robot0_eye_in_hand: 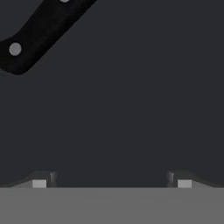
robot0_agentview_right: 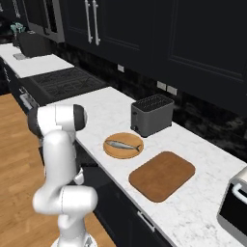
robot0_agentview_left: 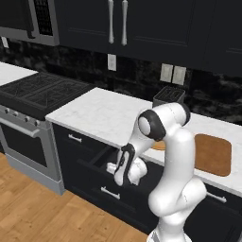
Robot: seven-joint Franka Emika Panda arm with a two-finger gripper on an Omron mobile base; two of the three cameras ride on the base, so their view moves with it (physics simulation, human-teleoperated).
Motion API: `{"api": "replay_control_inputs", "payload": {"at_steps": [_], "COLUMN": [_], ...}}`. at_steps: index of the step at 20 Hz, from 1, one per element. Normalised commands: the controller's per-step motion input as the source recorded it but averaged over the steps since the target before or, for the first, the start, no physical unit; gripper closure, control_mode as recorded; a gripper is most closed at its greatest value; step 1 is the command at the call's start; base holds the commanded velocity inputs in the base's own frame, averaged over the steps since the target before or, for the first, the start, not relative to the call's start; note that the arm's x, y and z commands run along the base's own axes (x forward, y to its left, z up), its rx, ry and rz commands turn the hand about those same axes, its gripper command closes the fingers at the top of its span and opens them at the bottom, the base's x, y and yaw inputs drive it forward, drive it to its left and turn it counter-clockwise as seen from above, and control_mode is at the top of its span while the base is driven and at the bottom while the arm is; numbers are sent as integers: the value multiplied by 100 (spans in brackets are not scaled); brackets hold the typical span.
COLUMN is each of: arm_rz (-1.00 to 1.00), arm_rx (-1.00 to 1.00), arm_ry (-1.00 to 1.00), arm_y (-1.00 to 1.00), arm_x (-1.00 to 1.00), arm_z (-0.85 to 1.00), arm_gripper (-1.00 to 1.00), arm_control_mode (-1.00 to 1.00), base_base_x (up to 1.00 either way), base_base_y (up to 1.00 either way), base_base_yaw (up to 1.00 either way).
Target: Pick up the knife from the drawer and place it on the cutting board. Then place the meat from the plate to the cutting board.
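Reaching into the open wide black cabinet drawer (robot0_agentview_left: 101, 160) for the slim dark-handled kitchen knife (robot0_eye_in_hand: 41, 33). The two-finger gripper (robot0_eye_in_hand: 111, 179) hangs low in the drawer, fingers spread wide, nothing between them. In the hand view the knife's riveted handle lies diagonally, up and to the left of the fingertips, well apart from them; the blade is out of frame. To do this well: shift toward the handle, rotate the wrist so the jaws straddle it crosswise, then descend and close mid-handle. Beyond the gripper on the counter: the flat brown wooden cutting board (robot0_agentview_right: 162, 175), bare, and the round tan plate (robot0_agentview_right: 109, 149) carrying a grey fish (robot0_agentview_right: 123, 144).
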Motion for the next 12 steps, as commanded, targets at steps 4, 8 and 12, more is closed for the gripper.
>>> {"api": "replay_control_inputs", "payload": {"at_steps": [4, 8, 12], "arm_rz": [-5, 0, 0], "arm_rx": [7, 12, 7], "arm_ry": [3, 7, 1], "arm_y": [29, 19, 29], "arm_x": [-40, -40, -49], "arm_z": [-3, 0, 4], "arm_gripper": [-100, -100, -100], "arm_control_mode": [-100, -100, -100], "base_base_x": [0, 0, 0], "base_base_y": [0, 0, 0], "base_base_yaw": [0, 0, 0]}}
